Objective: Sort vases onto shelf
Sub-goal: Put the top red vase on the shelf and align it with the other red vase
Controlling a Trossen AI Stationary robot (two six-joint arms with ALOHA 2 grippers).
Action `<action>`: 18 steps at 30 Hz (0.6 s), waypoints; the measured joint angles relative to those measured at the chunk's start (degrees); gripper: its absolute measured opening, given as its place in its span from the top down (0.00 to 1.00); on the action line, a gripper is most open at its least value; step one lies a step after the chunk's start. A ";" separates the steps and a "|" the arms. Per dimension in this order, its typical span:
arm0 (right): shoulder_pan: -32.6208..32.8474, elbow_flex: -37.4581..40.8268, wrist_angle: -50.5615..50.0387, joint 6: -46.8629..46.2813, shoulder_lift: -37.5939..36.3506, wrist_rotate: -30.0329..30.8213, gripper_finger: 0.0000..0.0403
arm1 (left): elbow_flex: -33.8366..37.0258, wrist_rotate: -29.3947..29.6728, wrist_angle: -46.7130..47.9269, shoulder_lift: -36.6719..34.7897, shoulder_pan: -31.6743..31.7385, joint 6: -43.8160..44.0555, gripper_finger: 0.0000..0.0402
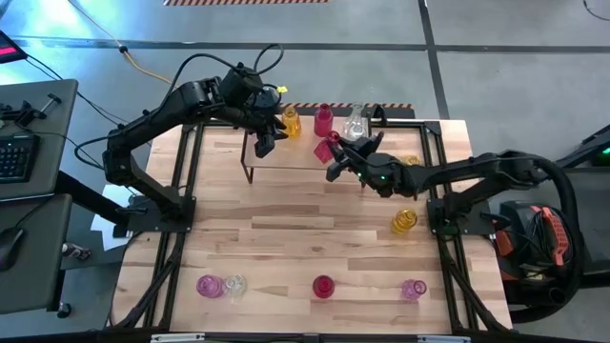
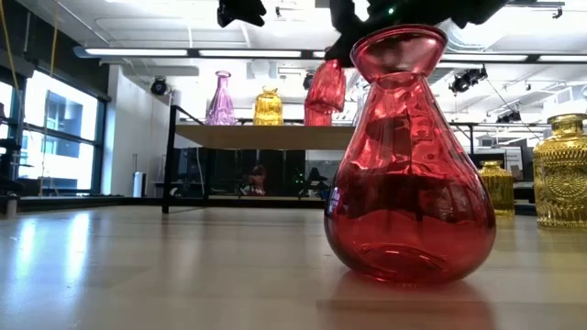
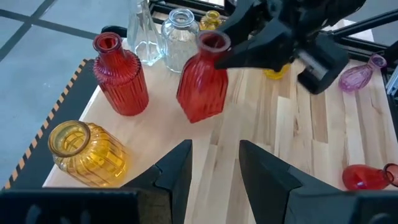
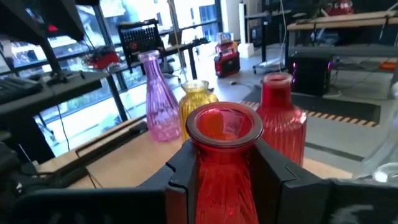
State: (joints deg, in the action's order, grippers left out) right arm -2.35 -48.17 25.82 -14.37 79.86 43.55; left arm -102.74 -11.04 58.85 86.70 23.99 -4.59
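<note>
— What's around the desk (image 1: 286,238)?
— Grey concrete floor (image 1: 496,76), a side bench with a keyboard (image 1: 14,157).
— And the light?
— Ceiling strip lights (image 2: 183,53), tall windows (image 2: 55,137) at one side

Shelf (image 3: 249,134): light wood top, striped grain, black wire legs. Standing on it: a red ribbed vase (image 3: 119,74), an amber-yellow ribbed vase (image 3: 87,154), a clear glass vase (image 3: 180,38), and a pink vase (image 4: 159,99) with vertical fluting. The right claw (image 4: 224,171), black, grips a red ribbed vase with vertical ridges (image 4: 225,168). Left claw (image 3: 214,171): black. Desk (image 1: 305,243): pale butcher-block planks. On the desk, a smooth red vase (image 2: 408,165) and an embossed amber vase (image 2: 561,170).
</note>
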 joint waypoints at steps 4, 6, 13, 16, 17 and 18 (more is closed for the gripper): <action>-1.50 -3.60 -3.21 2.42 1.90 -2.64 0.81 | 0.00 0.03 0.01 0.00 0.00 -0.03 0.69; -2.47 -6.65 -8.34 2.70 2.95 -3.88 0.81 | 0.00 0.05 0.02 0.00 0.00 -0.07 0.69; -4.57 -12.63 -17.72 2.42 6.63 -6.82 0.81 | 0.00 0.16 0.04 0.02 0.00 -0.10 0.69; -4.49 -11.84 -16.58 2.39 6.79 -6.57 0.81 | 0.00 0.20 0.04 0.02 0.00 -0.12 0.69; -4.48 -11.69 -16.44 2.13 6.79 -6.63 0.81 | 0.00 0.21 0.04 0.02 0.00 -0.12 0.69; -4.48 -11.36 -16.07 1.64 6.77 -6.58 0.81 | 0.00 0.21 0.07 0.02 0.00 -0.14 0.69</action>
State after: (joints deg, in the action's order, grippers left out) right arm -6.83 -59.53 9.74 -12.74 86.63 36.97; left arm -102.74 -10.83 58.92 86.72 23.99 -4.73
